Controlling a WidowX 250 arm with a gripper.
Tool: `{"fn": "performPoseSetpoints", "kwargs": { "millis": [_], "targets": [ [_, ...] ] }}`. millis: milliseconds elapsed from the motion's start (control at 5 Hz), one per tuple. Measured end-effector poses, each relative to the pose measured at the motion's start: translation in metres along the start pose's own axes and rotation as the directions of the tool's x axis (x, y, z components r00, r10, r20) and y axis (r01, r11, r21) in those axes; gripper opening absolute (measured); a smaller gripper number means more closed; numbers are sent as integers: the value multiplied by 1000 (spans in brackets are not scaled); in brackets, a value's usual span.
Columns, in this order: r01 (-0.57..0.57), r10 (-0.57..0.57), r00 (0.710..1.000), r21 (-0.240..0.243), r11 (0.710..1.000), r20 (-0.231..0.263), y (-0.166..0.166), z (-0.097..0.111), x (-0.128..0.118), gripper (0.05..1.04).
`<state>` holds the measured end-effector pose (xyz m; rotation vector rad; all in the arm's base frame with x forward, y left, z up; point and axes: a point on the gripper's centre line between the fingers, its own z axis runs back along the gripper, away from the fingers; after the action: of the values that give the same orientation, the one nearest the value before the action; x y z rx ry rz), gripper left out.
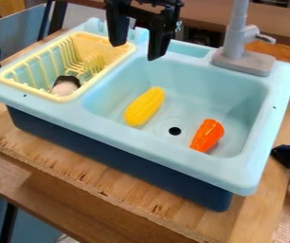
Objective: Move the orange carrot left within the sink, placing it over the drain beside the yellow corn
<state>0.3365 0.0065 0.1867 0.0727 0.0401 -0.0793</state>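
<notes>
Presently, your gripper point(135, 52) hangs over the sink's rear edge, fingers spread wide, nothing held. Beside it: the yellow rack point(30, 89), containing a pale, dark-ended object point(64, 88); across from that, the grey faucet point(235, 40). Camera-side of the gripper, you have the yellow corn point(144, 107) in the sink point(167, 156), then the orange toy point(207, 135) beyond the drain point(175, 131). Farther, underneath: wooden bench point(52, 161).

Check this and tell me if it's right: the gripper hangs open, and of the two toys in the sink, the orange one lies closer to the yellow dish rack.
Not quite: the camera view shows the yellow toy closer to the dish rack, not the orange toy. Both do lie in the sink, and the gripper hangs open.
</notes>
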Motion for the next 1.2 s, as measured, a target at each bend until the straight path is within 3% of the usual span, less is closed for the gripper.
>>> {"fn": "performPoseSetpoints", "kwargs": {
  "millis": [200,400,600,800,1000,1200],
  "targets": [
    [-5,5,1000,-1,1000,-26,-1,-11,2,999],
    [55,-55,998,12,998,26,-44,-39,8,999],
    [114,-118,989,45,992,86,-73,-39,11,999],
    [147,-146,983,4,989,113,-87,-45,13,999],
    [156,-153,984,-32,987,90,-96,-53,13,999],
    [155,-139,984,-153,976,108,-98,-65,15,999]
  ]
}}
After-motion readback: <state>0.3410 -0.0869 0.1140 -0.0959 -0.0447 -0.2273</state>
